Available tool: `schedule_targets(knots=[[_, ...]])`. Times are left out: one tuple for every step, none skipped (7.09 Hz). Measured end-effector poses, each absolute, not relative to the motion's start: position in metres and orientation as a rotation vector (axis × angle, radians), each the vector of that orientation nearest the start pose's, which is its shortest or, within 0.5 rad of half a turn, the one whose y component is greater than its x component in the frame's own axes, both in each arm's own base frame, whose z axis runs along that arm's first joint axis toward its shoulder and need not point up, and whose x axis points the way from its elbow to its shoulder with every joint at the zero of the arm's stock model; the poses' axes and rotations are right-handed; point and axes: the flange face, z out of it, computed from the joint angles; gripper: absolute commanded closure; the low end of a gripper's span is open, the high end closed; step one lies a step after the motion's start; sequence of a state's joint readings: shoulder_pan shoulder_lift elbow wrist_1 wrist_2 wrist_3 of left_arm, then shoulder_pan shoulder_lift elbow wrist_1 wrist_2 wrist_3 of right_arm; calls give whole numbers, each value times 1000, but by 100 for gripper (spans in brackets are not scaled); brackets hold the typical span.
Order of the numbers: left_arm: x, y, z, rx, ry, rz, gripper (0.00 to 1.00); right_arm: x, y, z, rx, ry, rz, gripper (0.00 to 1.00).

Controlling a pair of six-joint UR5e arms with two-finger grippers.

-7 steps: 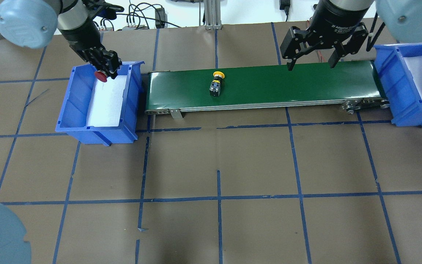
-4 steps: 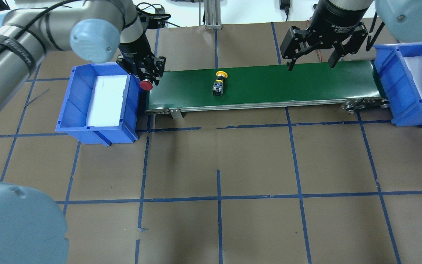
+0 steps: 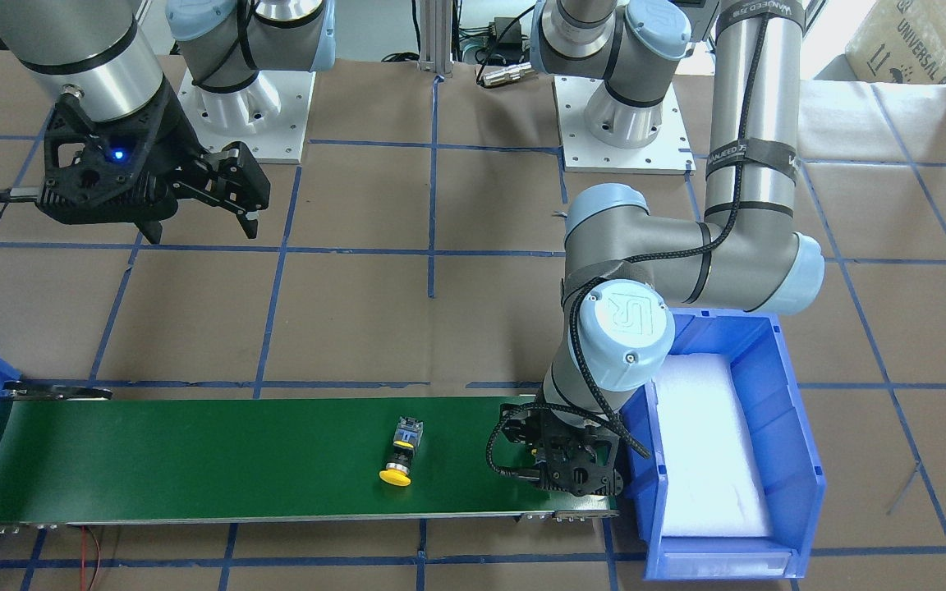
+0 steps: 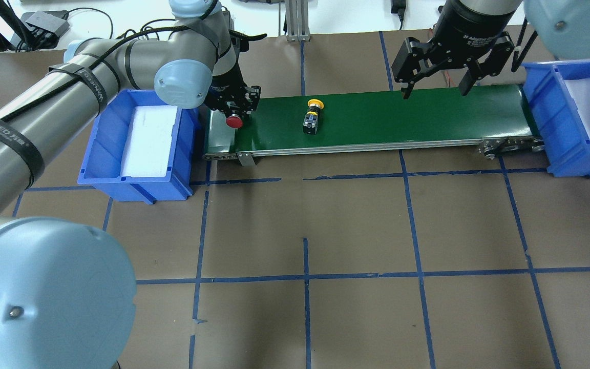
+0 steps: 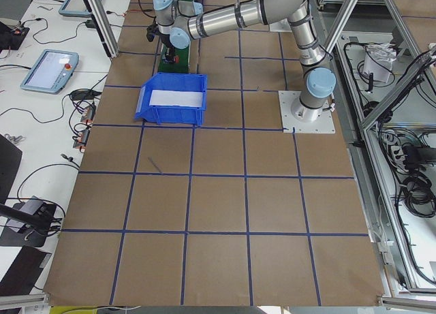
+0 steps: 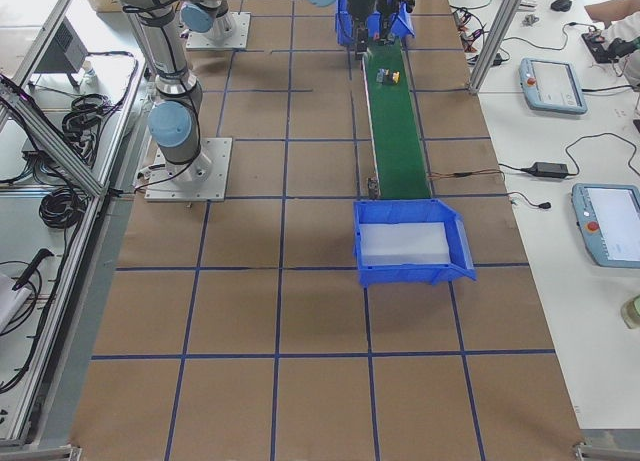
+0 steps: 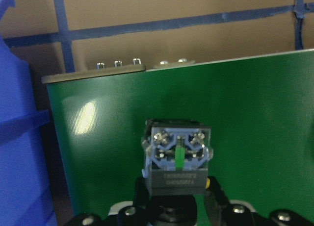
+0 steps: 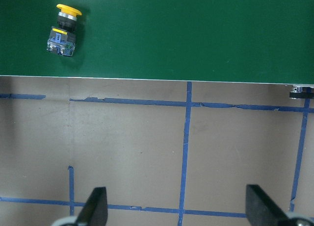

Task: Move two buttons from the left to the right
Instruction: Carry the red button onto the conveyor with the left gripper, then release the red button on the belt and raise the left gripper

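Moved since a second ago: left pincer (image 4: 234, 106), from above the left blue plastic bin (image 4: 101, 154) to the left end of the long green conveyor belt (image 4: 402, 115). The yellow mushroom-cap push-button (image 4: 313, 117) has also shifted slightly rightward along the belt.

Left pincer: clamped on the red mushroom-cap push-button (image 4: 233, 121), red cap towards the robot. Its grey contact block (image 7: 177, 160) faces the wrist camera. Whether it touches the belt cannot be told.

Yellow push-button: lying on its side, left of mid-belt, cap towards the far edge, well apart from both pincers.

Right pincer (image 4: 435, 93): jaws spread wide, holding nothing, above the tabletop on the robot's side of the belt near the right blue plastic bin (image 4: 541, 110).

Both bins: white foam lining, standing on the brown tabletop (image 4: 305, 220) with its blue tape grid.
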State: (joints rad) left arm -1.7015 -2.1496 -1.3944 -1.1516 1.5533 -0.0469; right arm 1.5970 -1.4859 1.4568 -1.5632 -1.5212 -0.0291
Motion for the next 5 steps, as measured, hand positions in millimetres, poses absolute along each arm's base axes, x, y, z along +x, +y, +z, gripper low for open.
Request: schedule_targets(knots=[[-225,-672,262,118,3157,-20,38,151,-527,499,-85,3093,-30,0],[-226,-671,258,112,3157,-11,14,149,-527,498,-80,3098,-24,0],[-227,-669,255,112,3155,2,0,147,-528,498,-76,3100,-21,0],[-228,-667,254,113,3154,13,0,147,-528,498,-75,3099,-20,0],[-228,-666,259,114,3153,8,0,147,-528,498,-75,3098,-21,0]])
